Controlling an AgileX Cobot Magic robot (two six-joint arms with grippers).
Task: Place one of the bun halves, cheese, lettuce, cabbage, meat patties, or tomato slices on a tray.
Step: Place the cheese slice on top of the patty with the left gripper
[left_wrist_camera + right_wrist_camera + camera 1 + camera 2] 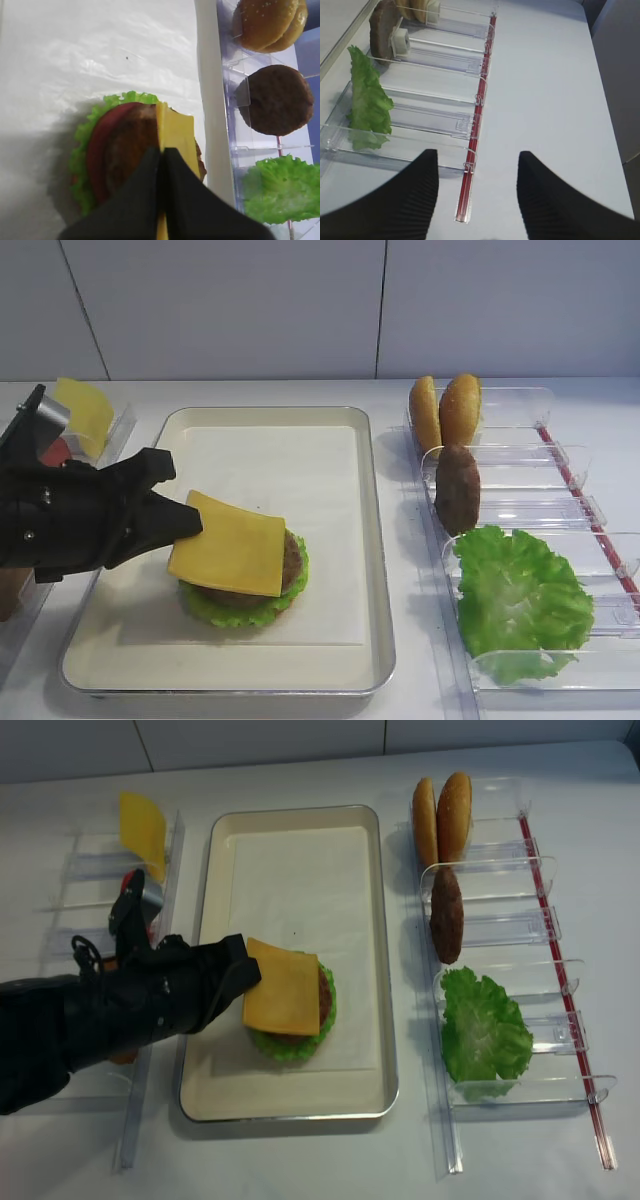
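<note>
Cheese slice pinched by one edge in left claw, clamped tight on it; held flat over the stacked patty, lettuce and bun near the front of the tray. Whether the far edge rests on the patty or hangs just above: cannot tell. Edge grip likely chosen so the bendy slice drapes across the stack on release. Judged mid-placement, cheese not yet let go.

Left wrist view adds a red tomato slice under the patty, hidden in the high views, and shows fingers shut on the thin yellow edge.

Right claw seen only in its own wrist view: apart, empty, idling over the counter beside the clear bins. Spare cheese standing in the left bins.
</note>
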